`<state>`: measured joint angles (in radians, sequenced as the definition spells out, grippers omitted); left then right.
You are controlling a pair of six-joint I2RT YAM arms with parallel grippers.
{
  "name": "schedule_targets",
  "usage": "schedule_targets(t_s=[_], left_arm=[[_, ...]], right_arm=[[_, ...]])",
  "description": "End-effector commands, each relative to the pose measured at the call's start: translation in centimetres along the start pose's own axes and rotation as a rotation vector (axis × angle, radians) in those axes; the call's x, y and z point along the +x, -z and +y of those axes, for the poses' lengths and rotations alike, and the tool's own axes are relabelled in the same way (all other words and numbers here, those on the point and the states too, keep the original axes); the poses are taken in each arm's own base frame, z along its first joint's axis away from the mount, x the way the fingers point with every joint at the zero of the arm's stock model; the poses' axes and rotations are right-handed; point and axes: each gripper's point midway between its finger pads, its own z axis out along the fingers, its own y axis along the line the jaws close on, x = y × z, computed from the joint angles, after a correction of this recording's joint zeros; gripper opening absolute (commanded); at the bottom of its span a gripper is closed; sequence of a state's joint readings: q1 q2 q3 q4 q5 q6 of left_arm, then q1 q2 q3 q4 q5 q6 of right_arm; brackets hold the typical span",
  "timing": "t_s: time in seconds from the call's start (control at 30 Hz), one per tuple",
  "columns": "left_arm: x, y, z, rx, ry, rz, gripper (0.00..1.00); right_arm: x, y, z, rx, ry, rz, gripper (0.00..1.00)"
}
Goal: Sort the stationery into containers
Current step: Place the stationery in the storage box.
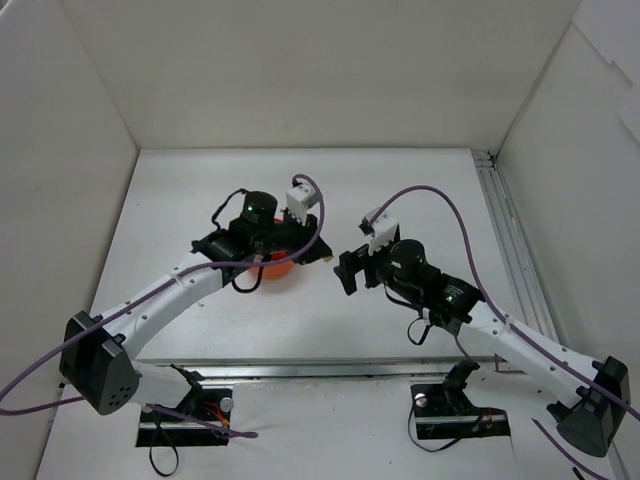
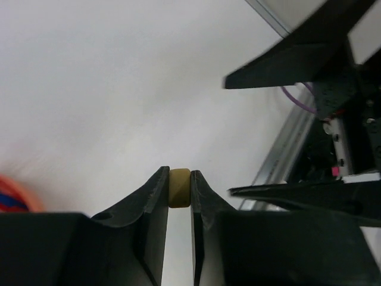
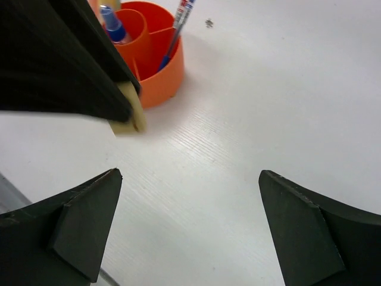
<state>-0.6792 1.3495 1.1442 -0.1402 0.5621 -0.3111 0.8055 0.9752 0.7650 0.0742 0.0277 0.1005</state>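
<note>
Right gripper [image 3: 190, 174]: jaws spread wide, nothing between them, hovering over bare bench [image 3: 268, 89].

Left gripper [image 2: 178, 173]: jaws drawn almost together, clamped on a small beige eraser [image 2: 179, 189] held at the very tips. In the right wrist view the eraser sits at the end of the left gripper's dark finger. It is high above the bench, above the level of the bowl [image 3: 164, 74] and to its right. The eraser does not touch the bench.

Bowl: round, orange, upright on the bench, divided into compartments by inner walls.
- One compartment, bounded by a curved inner wall, holds a blue-capped marker [image 3: 112, 24] standing on end.
- The neighbouring compartment holds a pen [image 3: 175, 33] with a blue lower end and red on a white barrel. It leans against the rim, and its upper end projects past it.
- The remaining compartments are hidden behind the left gripper.

Overhead view: the left arm covers most of the bowl. The two grippers face each other, close together at mid-bench, with the right gripper just to the right of the bowl.
</note>
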Motion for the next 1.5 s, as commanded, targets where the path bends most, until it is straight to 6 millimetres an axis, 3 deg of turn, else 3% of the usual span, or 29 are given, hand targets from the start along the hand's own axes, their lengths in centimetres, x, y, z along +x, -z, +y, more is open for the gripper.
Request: schedule_targets(t_s=[0.0,0.23,0.27,0.43,0.53,0.57,0.63,0.67,0.73,0.8,1.07,1.47], left_arm=[[-5.2,3.5,1.7,-0.065,-0.104,-0.138,0.0],[-8.1,7.9,8.2,-0.221,-0.301,-0.141,0.0],[-7.5,7.9,8.9,-0.212,-0.312,-0.113,0.0],[-8.9,9.5,14.3,-0.274,-0.431,-0.053,0.0],[-8.5,8.5,15.9,-0.214,-0.489,0.002,0.0],[-8.9,8.1,17.4,-0.224,-0.48,0.019,0.0],[-9.3,7.9,17.7,-0.197,-0.504,0.062,0.0],[-8.3,6.7,19.0,-0.176,-0.486,0.103,0.0],[-7.4,6.1,19.6,-0.147,-0.465,0.158,0.0],[-7.6,5.5,21.3,-0.151,-0.452,0.177,0.0],[-5.1,3.4,23.4,-0.118,-0.403,0.226,0.0],[-2.6,1.3,24.8,-0.058,-0.32,0.266,0.0]], right_arm=[[-2.5,0.0,-2.6,0.168,-0.079,-0.064,0.98],[-0.7,1.0,-6.5,0.374,-0.134,-0.046,0.98],[-0.5,1.1,-7.1,0.391,-0.137,-0.037,0.98],[2.5,1.5,-9.7,0.491,-0.169,0.065,0.98],[3.6,1.1,-10.5,0.513,-0.196,0.106,0.98],[3.8,0.9,-10.7,0.508,-0.209,0.118,0.98],[4.2,0.6,-10.9,0.5,-0.224,0.135,0.98],[4.2,0.6,-11.1,0.504,-0.23,0.137,0.98],[4.2,0.4,-11.7,0.512,-0.239,0.145,0.98],[4.1,0.3,-12.1,0.515,-0.243,0.149,0.98],[4.5,-0.2,-13.0,0.516,-0.246,0.179,0.98],[5.0,-0.2,-13.8,0.534,-0.248,0.198,0.98]])
